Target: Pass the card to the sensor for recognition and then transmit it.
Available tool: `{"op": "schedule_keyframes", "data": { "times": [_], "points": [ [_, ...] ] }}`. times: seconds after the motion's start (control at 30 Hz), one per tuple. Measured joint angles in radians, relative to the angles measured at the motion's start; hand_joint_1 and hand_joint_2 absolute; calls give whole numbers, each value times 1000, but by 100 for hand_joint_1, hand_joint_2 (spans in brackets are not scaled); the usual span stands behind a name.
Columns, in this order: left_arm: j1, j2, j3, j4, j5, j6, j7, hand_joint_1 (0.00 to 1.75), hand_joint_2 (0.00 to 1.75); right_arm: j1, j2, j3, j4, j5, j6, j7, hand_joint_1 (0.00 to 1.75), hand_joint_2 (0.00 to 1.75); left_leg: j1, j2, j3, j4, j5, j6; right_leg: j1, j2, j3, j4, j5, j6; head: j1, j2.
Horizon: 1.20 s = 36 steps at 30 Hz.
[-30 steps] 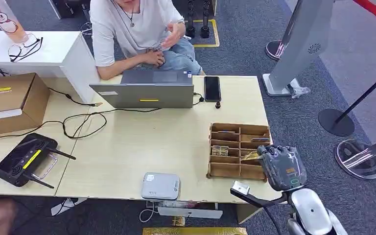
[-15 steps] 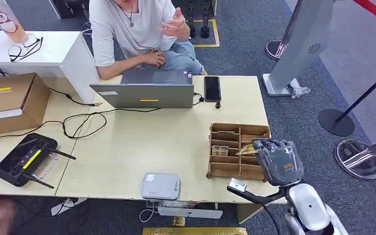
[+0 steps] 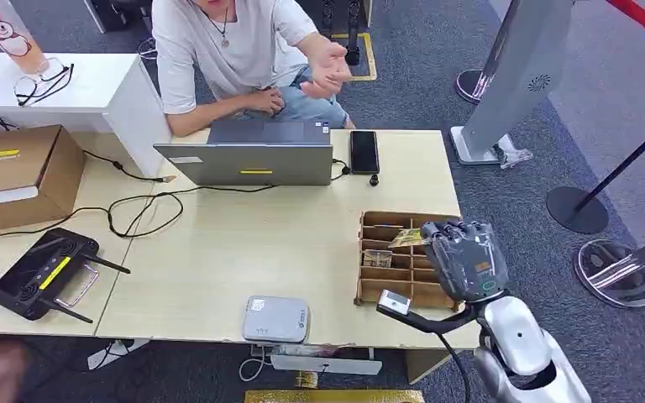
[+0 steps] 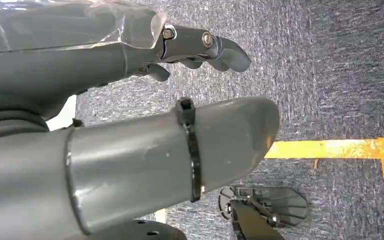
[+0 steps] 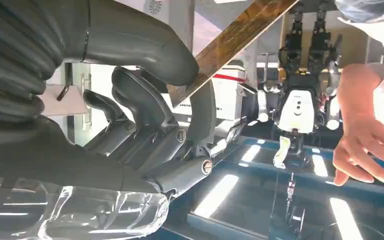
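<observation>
Card [image 3: 406, 238], brown and patterned, sits pinched between the thumb and fingers of the robot's right hand [image 3: 462, 259], right of centre in the head view, above the compartmented wooden organizer [image 3: 386, 290] on the pale table [image 3: 243, 252]. The white sensor box [image 3: 276, 319] lies at the lower centre table edge. At top centre, a seated person extends an open hand [image 3: 327, 69] behind a laptop [image 3: 252, 159]. The left hand [image 4: 130, 150] hangs over carpet, fingers apart, holding nothing.
</observation>
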Motion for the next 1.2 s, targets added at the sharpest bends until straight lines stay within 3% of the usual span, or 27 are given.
{"op": "schedule_keyframes", "data": {
  "times": [0.63,0.73,1.2],
  "points": [
    [0,0,0,0,-5,0,1,0,0,-106,56,45,77,-39,-26,-10,175,175,0,0,0,0,0,0,0,0,0,0,0,0,0,0],
    [-6,0,0,0,-2,0,-72,0,0,-112,58,47,88,-48,-42,-1,175,175,0,-1,0,0,0,0,0,-1,0,0,0,0,0,0],
    [-12,-4,0,0,-14,10,-108,0,0,-176,100,50,138,-62,-76,-2,175,175,0,0,0,0,0,0,0,0,0,0,0,0,0,0]
  ]
}}
